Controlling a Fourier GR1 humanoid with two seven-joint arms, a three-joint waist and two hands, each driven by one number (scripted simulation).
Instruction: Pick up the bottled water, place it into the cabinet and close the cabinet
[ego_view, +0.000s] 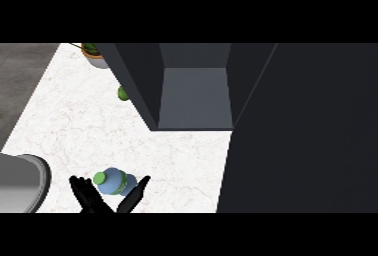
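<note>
Our fingers (87, 192) stand spread and fairly straight on either side of the bottled water (114, 180), one group to its left and the thumb or another finger rising at its right, so the hand brackets the bottle without curling round it; we judge this as the moment just ahead of the grasp, not the grasp itself. Only one black hand (103, 200) shows, at the lower edge of the view, and we cannot tell from here which arm it belongs to, since no forearm is visible. The bottle is pale blue with a green cap, and sits on the white marble counter (81, 125) near its front edge, well apart from the cabinet. The cabinet (196, 95) stands farther back, its grey interior exposed, and its dark door (303, 130) swings out toward us along the right, left open so the bottle can go inside. Just beside the cabinet's left wall a small green object (123, 93) peeks out, too hidden to name, and a potted plant (94, 54) stands at the counter's far edge. A grey rounded thing (22, 182), perhaps a sink, occupies the left front corner.
</note>
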